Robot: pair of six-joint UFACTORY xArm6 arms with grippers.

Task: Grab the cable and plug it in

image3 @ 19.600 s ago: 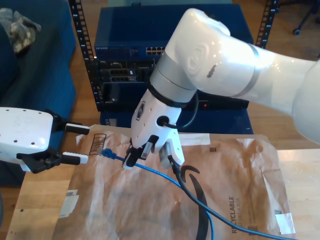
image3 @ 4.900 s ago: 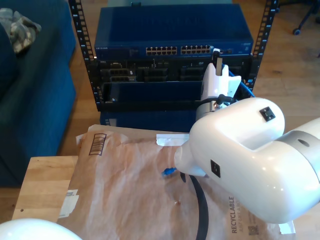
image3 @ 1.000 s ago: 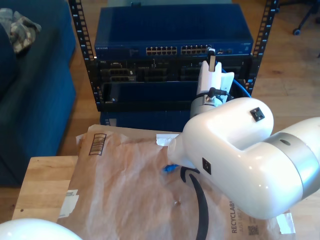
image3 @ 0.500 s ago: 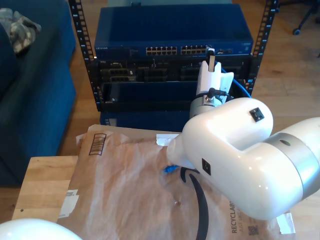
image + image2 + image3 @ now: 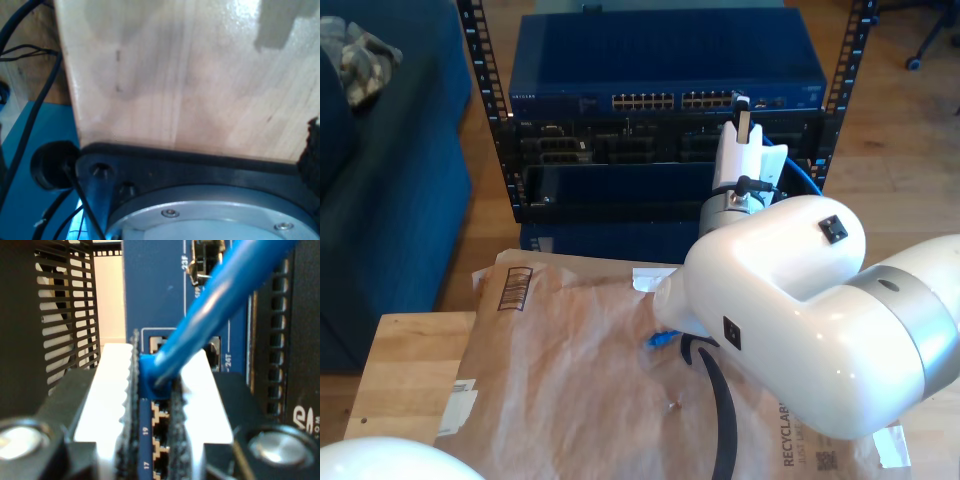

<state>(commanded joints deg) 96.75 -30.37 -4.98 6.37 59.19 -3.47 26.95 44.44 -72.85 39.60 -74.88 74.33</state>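
A: Fig. legend, pls. Landmark = the blue network switch (image 5: 665, 60) in the rack. Where's the robot's second gripper (image 5: 155, 390)?

B: Right up against the switch's port row, approx. at the end toward the exterior view's right. In the second wrist view its two white fingers (image 5: 112, 385) w/ ribbed black pads are clenched on the blue plug (image 5: 151, 377) of the cable (image 5: 225, 295). Plug sits just in front of a port; labels 17 and 19 show below it, 24T beside it. Can't tell if the plug is seated in the port or only touching it.

A: And the cable itself?

B: Thin, bright blue. From the plug it slants away from the switch face, close past the camera. In the exterior view a blue arc of it (image 5: 798, 170) shows just beside the gripper (image 5: 744, 115), in front of the switch. Its other end (image 5: 658, 340) lies on the brown paper mailer (image 5: 560, 370), well apart from the switch, next to the big white arm (image 5: 790, 310).

A: The first gripper?

B: It's open. First wrist view has a black mount (image 5: 165, 165) and metal ring, w/ pale wood surface (image 5: 190, 75) behind.

A: Other items?

B: Mailer rests on a wooden table (image 5: 405, 370), on the near side of the switch. Blue sofa (image 5: 390, 180) stands beside the rack at the exterior view's left.
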